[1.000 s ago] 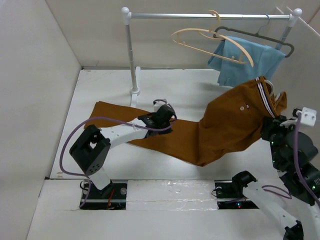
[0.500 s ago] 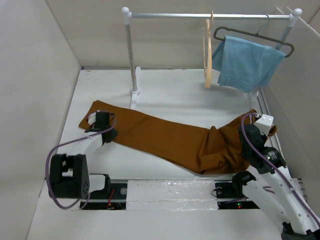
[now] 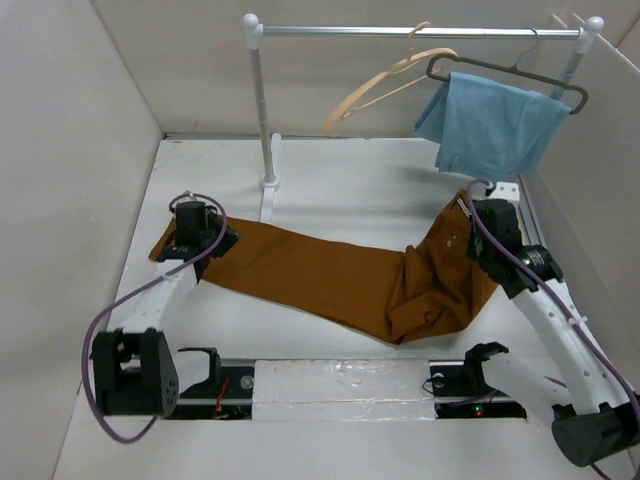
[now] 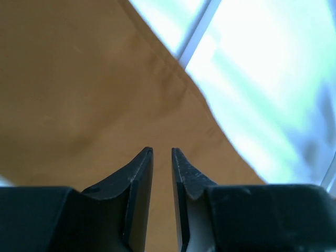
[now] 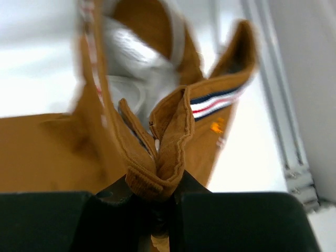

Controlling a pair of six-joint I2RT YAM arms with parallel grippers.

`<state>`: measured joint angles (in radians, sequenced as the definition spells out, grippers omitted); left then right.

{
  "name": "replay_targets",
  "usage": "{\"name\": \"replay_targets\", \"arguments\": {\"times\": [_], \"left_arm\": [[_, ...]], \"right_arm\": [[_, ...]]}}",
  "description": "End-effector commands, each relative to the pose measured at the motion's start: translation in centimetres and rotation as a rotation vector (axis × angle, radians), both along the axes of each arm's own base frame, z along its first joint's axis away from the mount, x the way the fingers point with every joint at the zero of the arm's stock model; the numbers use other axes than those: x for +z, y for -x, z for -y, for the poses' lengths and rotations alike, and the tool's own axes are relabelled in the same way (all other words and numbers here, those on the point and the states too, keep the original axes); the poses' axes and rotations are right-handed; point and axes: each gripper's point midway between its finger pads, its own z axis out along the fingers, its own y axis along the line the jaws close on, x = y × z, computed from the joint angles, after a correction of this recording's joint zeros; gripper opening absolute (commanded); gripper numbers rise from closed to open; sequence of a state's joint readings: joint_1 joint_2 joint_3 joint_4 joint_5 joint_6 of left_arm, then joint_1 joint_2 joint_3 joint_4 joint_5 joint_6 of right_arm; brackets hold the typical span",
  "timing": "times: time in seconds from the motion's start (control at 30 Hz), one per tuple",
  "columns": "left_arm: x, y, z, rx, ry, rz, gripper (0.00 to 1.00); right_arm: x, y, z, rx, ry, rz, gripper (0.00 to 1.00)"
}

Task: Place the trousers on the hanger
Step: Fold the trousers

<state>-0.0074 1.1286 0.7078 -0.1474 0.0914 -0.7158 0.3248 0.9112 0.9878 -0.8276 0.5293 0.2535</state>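
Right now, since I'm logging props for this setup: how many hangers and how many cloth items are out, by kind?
Hangers: 2, beige hanger and grey hanger
Cloth items: 2, trousers and blue cloth
Total: 4

The trousers [image 3: 330, 280] are matt, fine-textured rust-brown cloth with a striped woven lining at the waistband, the hanger [image 3: 385, 80] looks like smooth pale wood, the rail [image 3: 400, 32] is shiny metal, the blue cloth [image 3: 490, 125] is soft matt fabric, and the left gripper [image 4: 162, 153] is matt black plastic.
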Motion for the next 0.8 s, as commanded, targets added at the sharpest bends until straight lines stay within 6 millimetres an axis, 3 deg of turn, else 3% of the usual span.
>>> {"name": "replay_targets", "arguments": {"times": [0.0,0.07,0.13,0.17,0.23,0.27,0.3,0.33,0.37,0.4,0.43,0.5,0.53,0.57,0.63,0.67,0.7,0.73,0.77], "left_arm": [[-5.4,1.7,3.8,-0.098,0.169,-0.139,0.18],[-6.7,1.7,5.0,-0.119,0.193,-0.131,0.18],[-6.9,1.5,6.9,-0.170,0.211,-0.119,0.18],[-7.9,1.5,7.0,-0.160,0.216,-0.156,0.18],[-9.0,1.4,5.7,-0.077,0.266,-0.205,0.16],[-10.2,1.9,4.6,-0.028,0.291,-0.242,0.15],[-10.5,2.1,3.4,0.009,0.320,-0.247,0.14],[-10.4,1.5,-0.2,0.115,0.341,-0.221,0.14],[-10.5,1.8,-2.3,0.191,0.343,-0.215,0.14],[-10.4,1.9,-4.6,0.261,0.344,-0.203,0.14],[-10.6,2.6,-8.9,0.393,0.351,-0.194,0.14],[-12.7,3.6,-10.7,0.454,0.354,-0.288,0.12],[-13.7,4.2,-11.2,0.488,0.375,-0.336,0.09],[-14.8,5.2,-13.1,0.567,0.430,-0.359,0.08],[-14.3,4.3,-13.3,0.548,0.556,-0.282,0.06],[-14.2,4.1,-12.5,0.522,0.631,-0.275,0.05],[-13.8,3.8,-12.1,0.524,0.674,-0.265,0.04],[-13.1,3.1,-12.2,0.510,0.686,-0.221,0.00],[-11.7,2.6,-12.3,0.491,0.685,-0.169,0.00]], "right_arm": [[1.8,2.4,3.9,-0.134,0.024,0.066,0.00],[1.5,4.5,7.2,-0.268,0.036,0.102,0.00],[-1.2,7.6,10.1,-0.413,0.067,0.049,0.00],[-2.4,8.2,10.7,-0.447,0.075,0.006,0.00],[-4.0,7.6,11.0,-0.483,0.039,-0.059,0.00],[-4.0,7.6,12.0,-0.536,0.016,-0.077,0.00],[-4.4,6.5,11.6,-0.505,-0.036,-0.092,0.00],[-4.2,5.6,12.0,-0.513,-0.064,-0.086,0.00],[-5.6,5.2,12.8,-0.549,-0.102,-0.135,0.00],[-6.4,4.0,11.9,-0.490,-0.184,-0.146,0.00],[-6.5,3.5,11.6,-0.483,-0.223,-0.154,0.00],[-5.9,1.4,10.5,-0.406,-0.298,-0.123,0.00],[-4.9,-0.4,10.5,-0.366,-0.320,-0.048,0.00],[-2.6,-1.9,10.2,-0.315,-0.335,0.021,0.00],[2.4,-7.0,7.1,-0.045,-0.391,0.210,0.00],[3.4,-7.8,6.2,0.010,-0.419,0.213,0.00],[6.9,-9.2,5.9,0.076,-0.390,0.235,0.00],[7.4,-8.8,4.0,0.126,-0.391,0.173,0.00],[9.1,-9.1,3.2,0.164,-0.370,0.192,0.00]]}}
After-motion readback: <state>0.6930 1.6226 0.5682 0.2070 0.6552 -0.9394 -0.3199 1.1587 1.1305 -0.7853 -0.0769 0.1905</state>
